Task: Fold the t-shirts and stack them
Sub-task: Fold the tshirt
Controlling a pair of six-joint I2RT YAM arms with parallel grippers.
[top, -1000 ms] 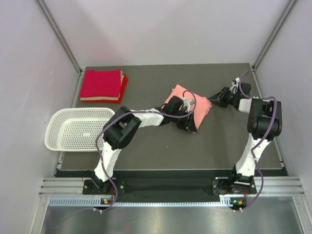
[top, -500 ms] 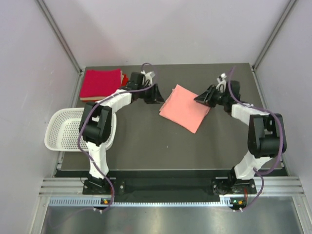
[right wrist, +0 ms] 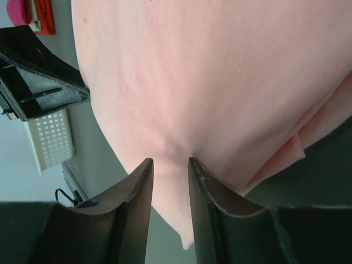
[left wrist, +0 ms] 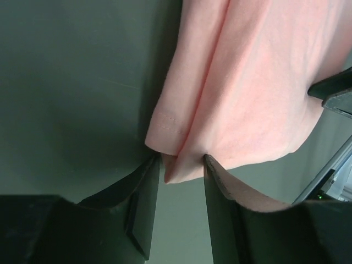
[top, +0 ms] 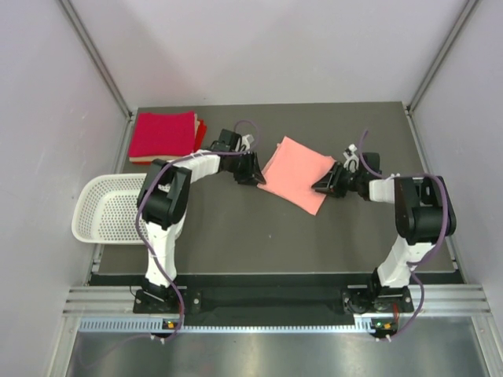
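Midway across the dark grey tabletop, a salmon-pink cotton t-shirt, folded into a flat square and turned like a diamond, is flanked by both arms. The left gripper is set low at the shirt's left corner. In the left wrist view its fingers are seen parted, with the hemmed corner of the cloth between them and bare tabletop showing in the gap below it.

The right gripper is placed on the shirt's near right edge. Its fingers are held narrowly apart, the gap is filled by pink cloth, and a small pucker sits at the tips. Whether the cloth is pinched cannot be told.

A stack of folded crimson and red t-shirts is seen at the far left corner, well apart from the pink one. A white perforated plastic basket is seen at the left edge.
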